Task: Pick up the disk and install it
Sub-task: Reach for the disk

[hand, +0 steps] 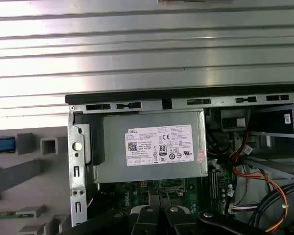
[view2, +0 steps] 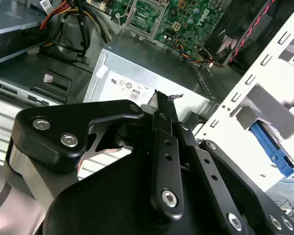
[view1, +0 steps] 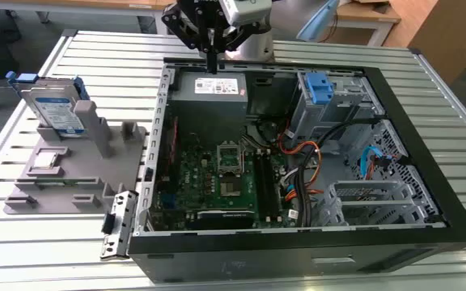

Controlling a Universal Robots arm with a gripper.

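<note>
Disk (view1: 55,108) stands on edge in the grey holder (view1: 79,182) at the exterior view's left, untouched and well apart from me. My gripper (view1: 211,68) hangs empty, fingers pressed together, just above the power supply (view1: 204,103) in a corner of the open computer case (view1: 451,200). I judge two risks. Closed fingers cannot straddle the disk and could topple it. Crossing low could also clip the case rim.

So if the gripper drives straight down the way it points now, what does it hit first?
Probably the grey power supply: the gripper points down at its labelled face. Depth is unclear, so treat that as likely, not certain.
</note>
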